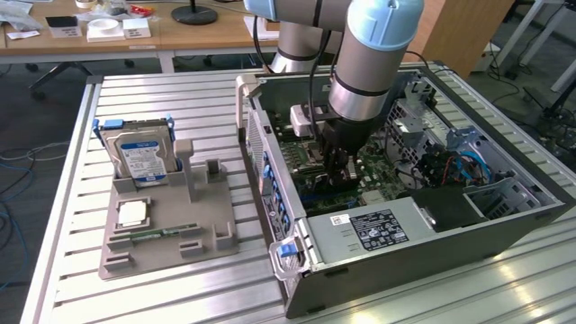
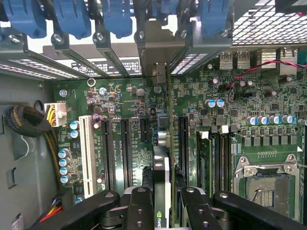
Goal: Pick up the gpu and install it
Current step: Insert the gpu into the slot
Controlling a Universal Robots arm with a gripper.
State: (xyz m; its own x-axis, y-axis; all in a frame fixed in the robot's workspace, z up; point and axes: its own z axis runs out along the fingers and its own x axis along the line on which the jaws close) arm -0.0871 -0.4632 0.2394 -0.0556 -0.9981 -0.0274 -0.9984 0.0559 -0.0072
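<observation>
In the exterior view the black two-fingered gripper (image 1: 342, 177) is sunk inside the open grey computer case (image 1: 423, 250), its tips lost against the green motherboard (image 1: 311, 177). The wrist view shows the gripper (image 2: 163, 201) closed on the thin gpu card (image 2: 162, 177), held edge-on, upright over the motherboard's black expansion slots (image 2: 125, 148). The card's lower edge is hidden, so seating cannot be judged. The blue-labelled silver hard drive (image 1: 142, 158) stands in the grey holder tray (image 1: 166, 229) outside the case.

Arm (image 1: 365, 61) upright, wrist straight down, black jaws clamped on something.
</observation>
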